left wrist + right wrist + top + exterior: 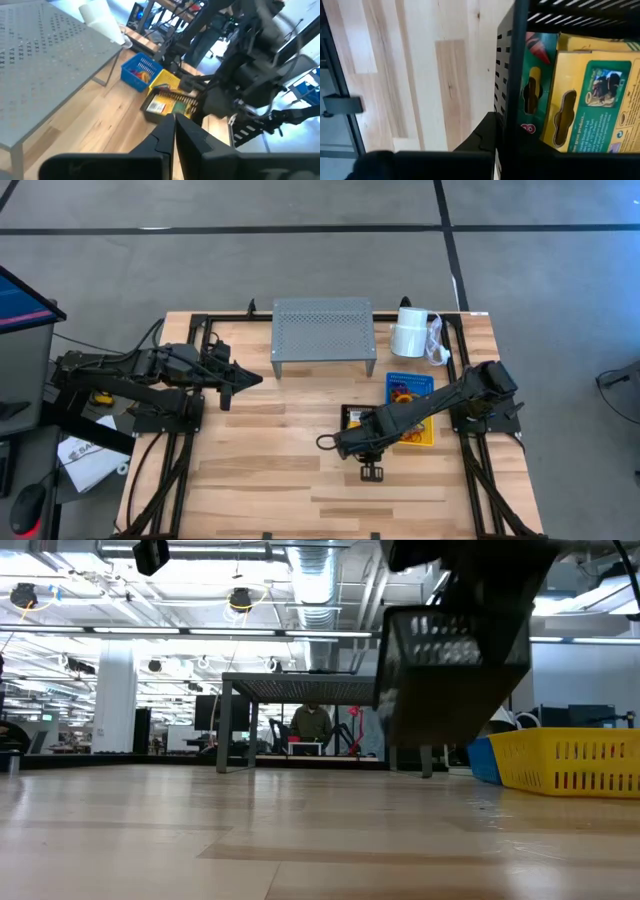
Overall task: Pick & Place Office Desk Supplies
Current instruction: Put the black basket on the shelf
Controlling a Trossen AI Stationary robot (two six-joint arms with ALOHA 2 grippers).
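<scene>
step: we carry the black slotted plastic basket (520, 75) of crayon boxes (590, 100), lifted above the counter (260, 470), left of the yellow basket (570, 762) | right tool (506, 131) clamped on its rim | advice: we keep it level | left tool (174, 131) closed, parked far-left

It's a big open lab or industrial workspace. Overhead run exposed silver ducts (318, 580), pipes and hanging lights (240, 600); the floor (200, 260) is bare grey concrete marked with dark tape lines. Beyond the wooden desk (270, 470) stand white columns (115, 700), more workstations, and a person (313, 722) seated at a far bench.
</scene>
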